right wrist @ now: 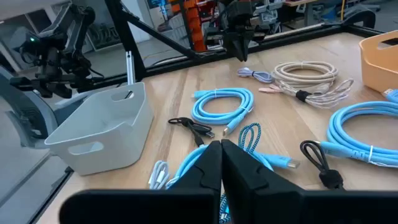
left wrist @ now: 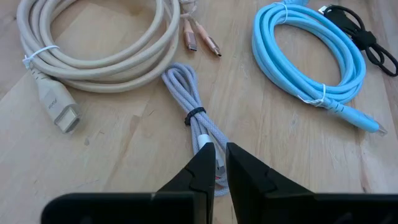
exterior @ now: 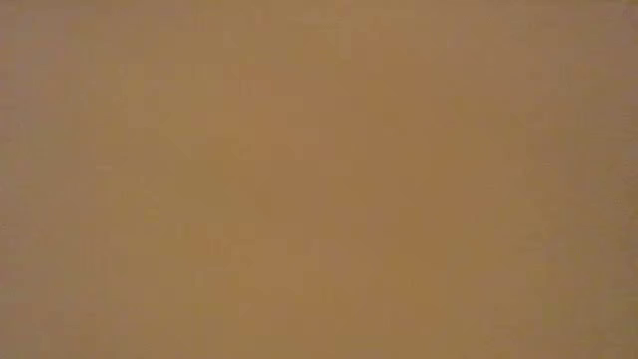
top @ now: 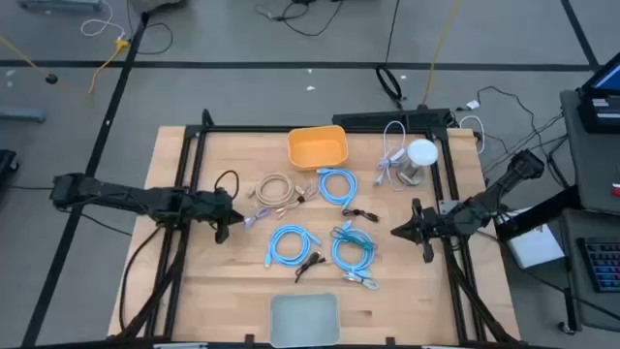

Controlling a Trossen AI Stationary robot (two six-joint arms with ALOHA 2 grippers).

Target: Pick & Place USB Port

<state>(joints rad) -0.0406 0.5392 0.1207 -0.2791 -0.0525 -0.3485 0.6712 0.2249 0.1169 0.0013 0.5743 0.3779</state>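
Note:
A short grey braided USB cable (left wrist: 193,102), folded and tied with a black band, lies on the wooden table (top: 213,281) left of centre. It also shows in the high view (top: 254,219). My left gripper (left wrist: 221,155) stands at its near end, fingers almost shut with nothing in the narrow gap. My right gripper (right wrist: 221,149) is shut and empty, well above the table's right side (top: 397,231), beside blue cable coils (top: 351,250). The low view shows only a blank tan surface. My left gripper holds nothing between its two fingers. The fingers come slanting down from the table's left and stop above the cable. The cable lies flat on the table, slack.
A beige coil (top: 276,189) and several blue coils (top: 337,184) lie mid-table, with black cables (top: 308,264) among them. An orange bin (top: 317,147) stands at the far edge and a grey bin (top: 303,318) at the near edge. A white round object (top: 421,153) sits far right.

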